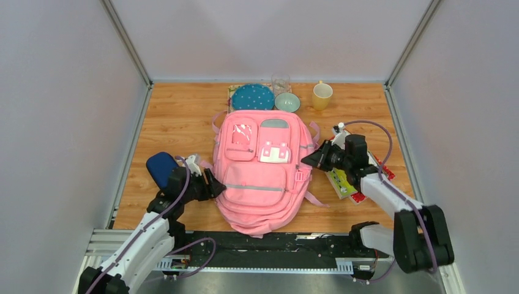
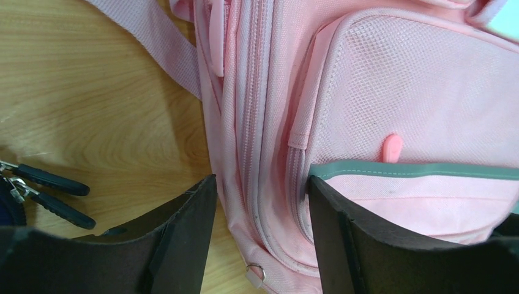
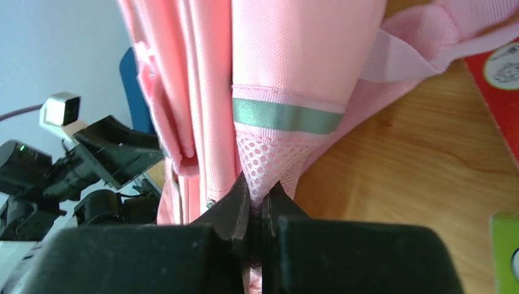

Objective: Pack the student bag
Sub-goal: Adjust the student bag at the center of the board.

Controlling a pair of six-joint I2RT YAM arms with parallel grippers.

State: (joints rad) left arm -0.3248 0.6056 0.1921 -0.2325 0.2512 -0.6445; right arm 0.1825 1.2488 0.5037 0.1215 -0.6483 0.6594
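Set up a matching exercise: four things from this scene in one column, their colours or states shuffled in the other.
Things:
1. mug
2. plate
3. right tool
4. left tool

Colours or states:
A. open, at the student bag's edge
B. yellow
C. shut on the student bag's side
D. blue with white dots

Pairs: 1-B, 2-D, 3-C, 4-A

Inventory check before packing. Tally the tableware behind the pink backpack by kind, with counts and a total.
Plate, dark blue with white dots: 1
Bowl, pale teal: 1
Mug, yellow: 1
Drinking glass, clear: 1
Total: 4
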